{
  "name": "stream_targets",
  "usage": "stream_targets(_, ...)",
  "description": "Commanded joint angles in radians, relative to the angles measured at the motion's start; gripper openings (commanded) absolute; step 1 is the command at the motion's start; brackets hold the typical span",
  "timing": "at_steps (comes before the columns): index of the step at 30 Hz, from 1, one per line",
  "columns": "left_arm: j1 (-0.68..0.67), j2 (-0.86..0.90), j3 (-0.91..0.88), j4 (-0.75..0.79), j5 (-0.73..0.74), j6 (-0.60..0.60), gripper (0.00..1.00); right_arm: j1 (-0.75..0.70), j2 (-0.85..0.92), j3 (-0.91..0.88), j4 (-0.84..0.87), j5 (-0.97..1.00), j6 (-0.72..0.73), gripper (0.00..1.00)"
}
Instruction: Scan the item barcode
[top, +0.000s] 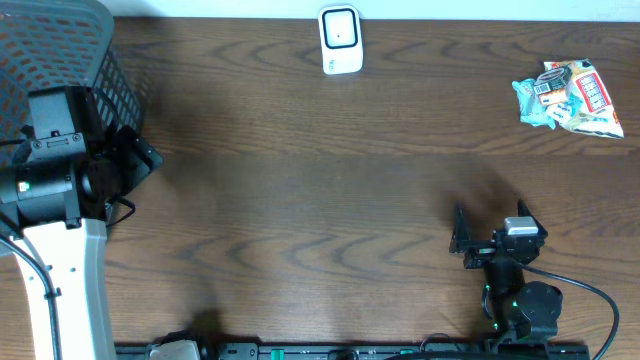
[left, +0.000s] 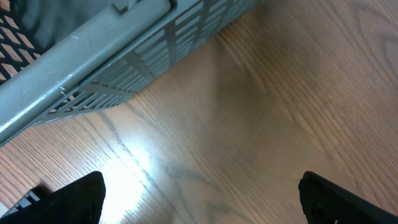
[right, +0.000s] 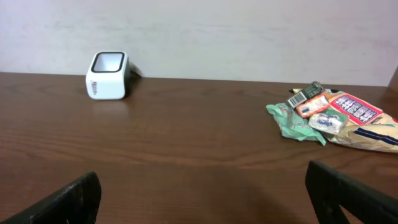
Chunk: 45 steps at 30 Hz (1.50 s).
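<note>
Right gripper (right: 202, 200) fingers gape wide, empty, well above the table's (right: 186, 149) right side. Crumpled, colourful packets (right: 336, 121), one barcode label facing up, lie far right, well apart from the scanner (right: 107, 76). Left gripper (left: 202, 202), equally wide and empty, hovers beside the basket (left: 93, 56).

Scanner (top: 340, 40) far centre, snack packets (top: 568, 97) far right, basket (top: 60, 50) far left

Wood-grain table (top: 300, 200); glossy plastic packets (top: 570, 97)
</note>
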Motion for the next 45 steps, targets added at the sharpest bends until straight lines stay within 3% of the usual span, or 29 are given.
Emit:
stream_targets(1,0.003,0.0,0.002,-0.001,-0.003,-0.009,0.98,0.005,-0.009,-0.004,-0.005,0.02,-0.017,0.99)
stream_targets(10,0.003,0.0,0.002,-0.002,-0.003,-0.009,0.97,0.005,-0.009,-0.004,-0.005,0.024,0.047,0.99)
stream_targets(45,0.003,0.0,0.002,-0.002,-0.003,-0.009,0.98,0.013,-0.009,-0.004,-0.005,0.028,0.042,0.99)
